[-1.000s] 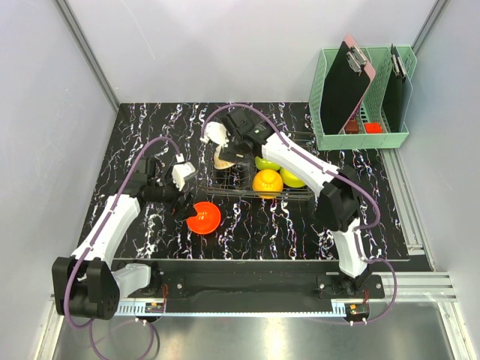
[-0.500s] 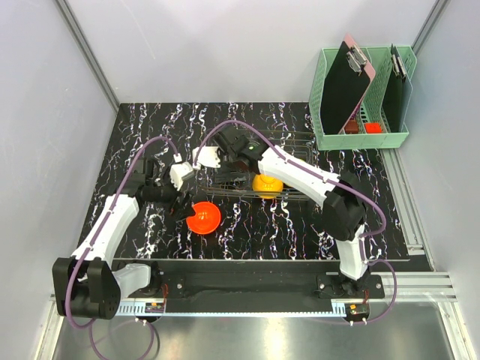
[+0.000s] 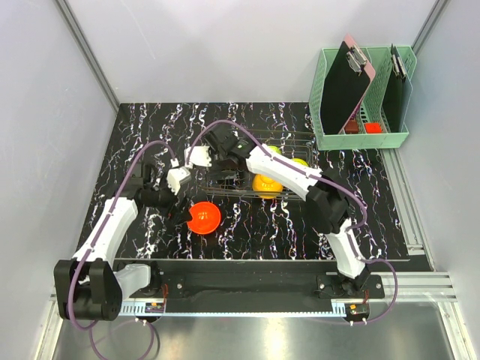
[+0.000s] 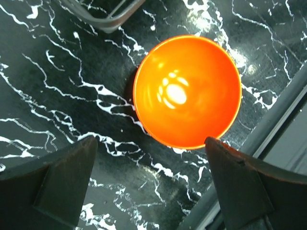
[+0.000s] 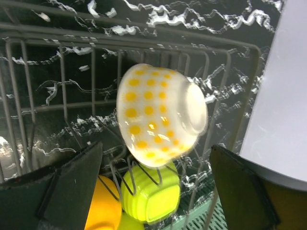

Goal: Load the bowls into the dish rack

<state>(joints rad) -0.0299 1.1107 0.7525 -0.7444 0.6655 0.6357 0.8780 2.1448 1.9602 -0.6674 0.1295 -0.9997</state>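
The red-orange bowl (image 3: 204,217) stands upright on the black marbled table, in front of the wire dish rack's left end. My left gripper (image 3: 184,211) is open at its left rim; in the left wrist view the bowl (image 4: 187,91) lies just beyond my open gripper (image 4: 151,165). My right gripper (image 3: 225,172) is open over the rack's left end. In the right wrist view a cream-white bowl with yellow dots (image 5: 158,112) lies on its side on the rack wires (image 5: 62,72), between and beyond my open gripper (image 5: 156,175). A lime green bowl (image 5: 151,191) and an orange bowl (image 5: 103,206) sit beside it.
The orange bowl (image 3: 268,185) and two green bowls (image 3: 300,163) fill the rack's middle and right. A mint-green plastic basket (image 3: 360,139) with clipboards stands at the back right. A corner of the rack (image 4: 108,17) shows near the red-orange bowl.
My right gripper moved left and lower over the rack, open and empty; the cream-white bowl still rests on the wires. My left gripper hardly moved.
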